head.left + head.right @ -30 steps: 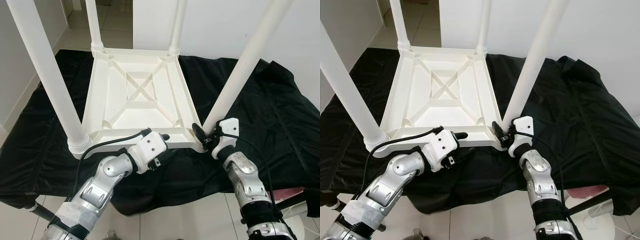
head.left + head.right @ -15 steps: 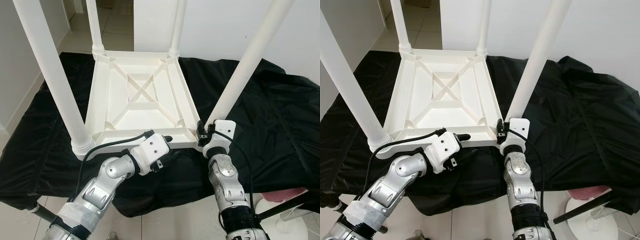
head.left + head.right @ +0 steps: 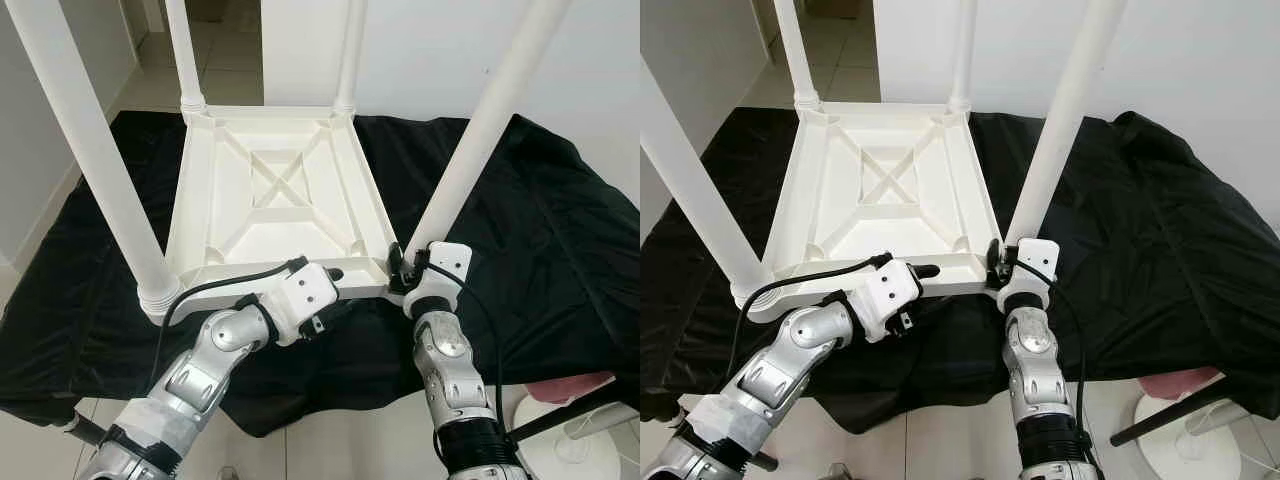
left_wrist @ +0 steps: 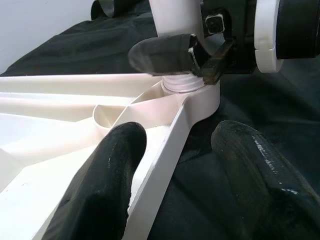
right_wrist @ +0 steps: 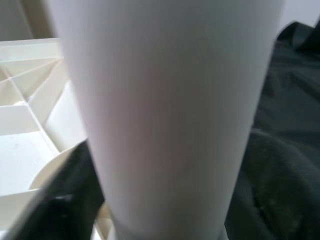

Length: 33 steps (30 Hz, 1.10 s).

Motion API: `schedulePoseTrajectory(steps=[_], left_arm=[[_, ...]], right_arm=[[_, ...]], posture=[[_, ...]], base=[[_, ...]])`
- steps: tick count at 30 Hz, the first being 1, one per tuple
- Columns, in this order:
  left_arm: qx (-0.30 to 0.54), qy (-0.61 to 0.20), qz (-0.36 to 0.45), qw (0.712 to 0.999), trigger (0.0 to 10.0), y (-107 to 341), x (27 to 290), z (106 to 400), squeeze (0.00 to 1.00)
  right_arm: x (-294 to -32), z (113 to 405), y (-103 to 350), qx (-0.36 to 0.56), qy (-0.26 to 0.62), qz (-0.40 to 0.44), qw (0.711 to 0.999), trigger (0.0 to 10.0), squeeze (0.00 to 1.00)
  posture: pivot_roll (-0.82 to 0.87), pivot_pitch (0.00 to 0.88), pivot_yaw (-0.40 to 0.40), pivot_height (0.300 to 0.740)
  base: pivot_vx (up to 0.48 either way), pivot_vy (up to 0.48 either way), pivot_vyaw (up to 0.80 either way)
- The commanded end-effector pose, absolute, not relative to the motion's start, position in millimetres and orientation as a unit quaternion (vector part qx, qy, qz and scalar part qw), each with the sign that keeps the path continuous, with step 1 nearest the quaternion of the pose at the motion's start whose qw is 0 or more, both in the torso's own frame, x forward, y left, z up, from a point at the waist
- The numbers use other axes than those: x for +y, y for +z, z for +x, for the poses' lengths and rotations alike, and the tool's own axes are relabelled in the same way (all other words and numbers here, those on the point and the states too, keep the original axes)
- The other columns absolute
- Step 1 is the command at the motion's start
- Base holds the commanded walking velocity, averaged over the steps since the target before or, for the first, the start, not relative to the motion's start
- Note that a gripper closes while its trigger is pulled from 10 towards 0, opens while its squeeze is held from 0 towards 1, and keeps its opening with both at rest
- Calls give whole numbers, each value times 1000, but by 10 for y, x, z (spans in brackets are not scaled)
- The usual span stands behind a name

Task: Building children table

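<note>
I have the white children's table [image 3: 275, 200] lying upside down on a counter draped in black cloth [image 3: 520, 230], all four legs standing up from its corners. The change in the last second is at the near right corner: my right pincer [image 3: 398, 268], which a second ago reached in from the right with its arm angled outward, has swung round so that the forearm now runs nearly straight below the leg [image 3: 480, 140], and its black fingers sit at the base of that leg, one to each side. The right wrist view is taken up by the leg, close and blurred, with dark finger shapes at either edge; I judge the pincer closed around it, though contact itself is hard to confirm. My left pincer [image 4: 175, 165] has kept its place on the near rim [image 3: 350, 285] of the tabletop, parted fingers straddling the edge, one inside the frame, one outside on the cloth, steadying the piece. I read this as seating or tightening the last leg into its socket. No containers are in view; the ribbed underside of the tabletop holds nothing.
</note>
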<state>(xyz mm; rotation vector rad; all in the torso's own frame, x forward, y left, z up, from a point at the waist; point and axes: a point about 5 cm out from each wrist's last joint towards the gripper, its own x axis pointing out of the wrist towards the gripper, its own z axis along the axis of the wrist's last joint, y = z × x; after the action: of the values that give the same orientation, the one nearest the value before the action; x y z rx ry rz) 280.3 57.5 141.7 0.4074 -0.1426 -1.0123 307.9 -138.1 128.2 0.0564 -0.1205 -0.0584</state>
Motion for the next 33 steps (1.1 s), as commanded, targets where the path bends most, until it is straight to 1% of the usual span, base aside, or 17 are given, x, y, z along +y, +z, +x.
schedulePoseTrajectory(steps=[1, 5, 8, 9, 11, 12, 15, 18, 19, 23, 27, 28, 29, 30, 33], left_arm=[[-63, -511, 195, 835, 10000, 1398, 553, 2772, 0], [-64, -503, 196, 839, 10000, 1403, 563, 2783, 0], [-68, -492, 194, 846, 10000, 1411, 582, 2794, 0], [-73, -488, 183, 850, 10000, 1435, 574, 2797, 0], [-76, -486, 174, 853, 10000, 1452, 566, 2799, 0], [-79, -483, 170, 855, 10000, 1469, 562, 2804, 0], [-83, -479, 166, 858, 10000, 1491, 563, 2810, 0], [-82, -475, 167, 860, 10000, 1495, 580, 2830, 0], [-82, -475, 167, 860, 10000, 1495, 580, 2830, 0], [-82, -471, 170, 861, 10000, 1496, 589, 2832, 0], [-81, -471, 167, 862, 10000, 1498, 596, 2827, 0], [-77, -475, 163, 862, 10000, 1490, 596, 2821, 0], [-77, -475, 163, 862, 10000, 1490, 596, 2821, 0], [-74, -478, 162, 860, 10000, 1482, 591, 2818, 0], [-73, -481, 161, 859, 10000, 1478, 580, 2814, 0]], right_arm=[[-1398, 3054, 1266, -58, -24, 23, 998, 10000, 1000], [-1473, 3038, 1269, -62, -14, 9, 998, 10000, 1000], [-1612, 3028, 1320, -78, 14, -6, 997, 10000, 1000], [-1650, 3023, 1337, -83, 35, -14, 996, 10000, 455], [-1672, 3019, 1347, -85, 49, -19, 995, 10000, 455], [-1689, 3011, 1349, -84, 72, -21, 994, 10000, 0], [-1706, 2995, 1354, -83, 116, -31, 989, 10000, 0], [-1749, 3001, 1361, -76, 199, -55, 976, 10000, 0], [-1749, 3001, 1361, -76, 199, -55, 976, 10000, 0], [-1789, 3055, 1337, -54, 266, -61, 961, 10000, 0], [-1809, 3080, 1313, -46, 283, -63, 956, 10000, 0], [-1813, 3095, 1285, -39, 290, -67, 954, 3882, 0], [-1813, 3095, 1285, -39, 290, -67, 954, 3882, 0], [-1811, 3111, 1258, -33, 299, -65, 951, 275, 0], [-1807, 3128, 1227, -26, 310, -64, 948, 0, 0]], posture=[[-35, 30, -49, 740], [-33, 31, -53, 740], [-30, 35, -64, 740], [-29, 40, -65, 740], [-29, 40, -65, 740], [-26, 40, -69, 740], [-26, 42, -71, 740], [-23, 46, -75, 740], [-23, 46, -75, 740], [-19, 49, -81, 740], [-20, 51, -81, 740], [-21, 52, -81, 740], [-21, 52, -81, 740], [-20, 53, -82, 740], [-15, 54, -81, 740]], base=[[0, 0, 0], [0, 0, 0], [0, 0, 0], [0, 0, 0], [0, 0, 0], [0, 0, 0], [0, 0, 0], [0, 0, 0], [0, 0, 0], [0, 0, 0], [0, 0, 0], [0, 0, 0], [0, 0, 0], [0, 0, 0], [0, 0, 0]])
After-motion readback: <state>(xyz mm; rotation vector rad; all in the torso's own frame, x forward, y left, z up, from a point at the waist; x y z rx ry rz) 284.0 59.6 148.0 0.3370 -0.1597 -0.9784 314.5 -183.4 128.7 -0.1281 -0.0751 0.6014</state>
